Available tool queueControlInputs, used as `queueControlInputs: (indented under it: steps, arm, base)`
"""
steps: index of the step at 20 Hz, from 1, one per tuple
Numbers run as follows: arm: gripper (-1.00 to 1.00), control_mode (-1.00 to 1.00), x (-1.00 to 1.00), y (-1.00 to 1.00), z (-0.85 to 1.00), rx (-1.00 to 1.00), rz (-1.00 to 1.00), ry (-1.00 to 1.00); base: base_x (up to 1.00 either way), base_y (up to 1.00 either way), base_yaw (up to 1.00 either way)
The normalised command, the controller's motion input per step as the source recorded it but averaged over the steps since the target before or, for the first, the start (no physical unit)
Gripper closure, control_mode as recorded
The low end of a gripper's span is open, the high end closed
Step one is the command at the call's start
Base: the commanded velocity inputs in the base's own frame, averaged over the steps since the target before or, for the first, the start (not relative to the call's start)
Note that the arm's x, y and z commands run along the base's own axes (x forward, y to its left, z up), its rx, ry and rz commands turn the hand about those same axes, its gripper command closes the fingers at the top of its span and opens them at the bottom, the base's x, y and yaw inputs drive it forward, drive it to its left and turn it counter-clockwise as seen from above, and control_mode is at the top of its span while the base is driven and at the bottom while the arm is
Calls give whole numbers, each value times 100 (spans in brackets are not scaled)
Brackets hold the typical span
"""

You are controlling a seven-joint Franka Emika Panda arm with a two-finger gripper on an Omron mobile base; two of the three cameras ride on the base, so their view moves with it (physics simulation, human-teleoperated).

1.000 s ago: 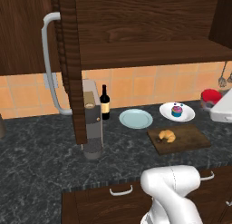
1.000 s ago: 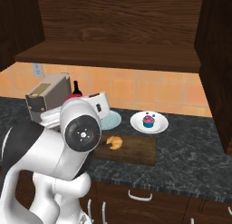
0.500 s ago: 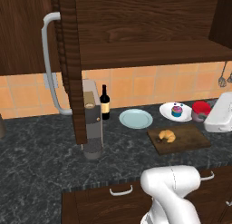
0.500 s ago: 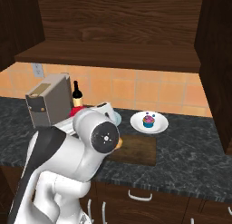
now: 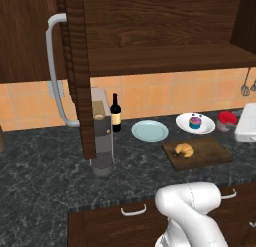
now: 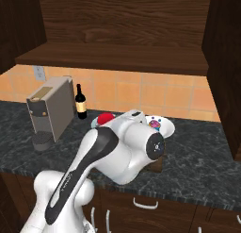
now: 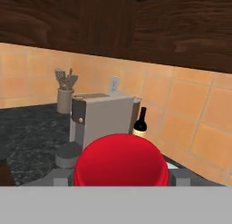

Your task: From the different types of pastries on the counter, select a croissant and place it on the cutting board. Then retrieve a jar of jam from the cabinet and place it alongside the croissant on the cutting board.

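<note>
**Croissant on the board, jam jar riding in toward it**

Going left to right in the left base view: the cabinet door with its curved grey handle [image 5: 56, 76] is standing open far to the left of the end effector, and the cabinet shelf [image 5: 165, 58] is sitting above. Below it on the tabletop [image 5: 45, 176], the coffee machine [image 5: 101, 131] and the wine bottle [image 5: 115, 114] are standing well to the left of the end effector. Nearer to it are lying a pale blue plate [image 5: 149, 130], then the cutting board [image 5: 210, 153] with the croissant [image 5: 184, 149] resting on its left half, so the first half of the task is looking done. Behind the board, the cupcake [image 5: 195, 122] is sitting on a white plate [image 5: 182, 124], just left of the end effector.

The jar of jam [image 5: 227, 118] is showing its red lid at the right edge of the scene, right against the white hand, above the back right of the board. What is left, as I judge it, is lowering the jar beside the croissant and letting go.

In the hand view the end effector [image 7: 121, 177] is gripping the jar, whose red lid is bulging up between the two dark tips; the tips are sitting close on either side of it, spread only as wide as the jar.
</note>
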Motion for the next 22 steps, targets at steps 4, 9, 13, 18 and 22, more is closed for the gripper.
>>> queueControlInputs:
  steps: [4,9,13,18,22]
  arm:
    - [100,-100,46,-29,-46,-2,12,4]
    - [100,-100,33,-42,-70,0,16,0]
    - [100,-100,23,-6,-43,-1,7,0]
    - [100,-100,39,0,-64,-8,5,0]
    - [100,-100,43,-7,-61,-3,5,0]
  base:
    - [0,0,0]
    - [0,0,0]
    - [0,0,0]
    - [0,0,0]
    - [0,0,0]
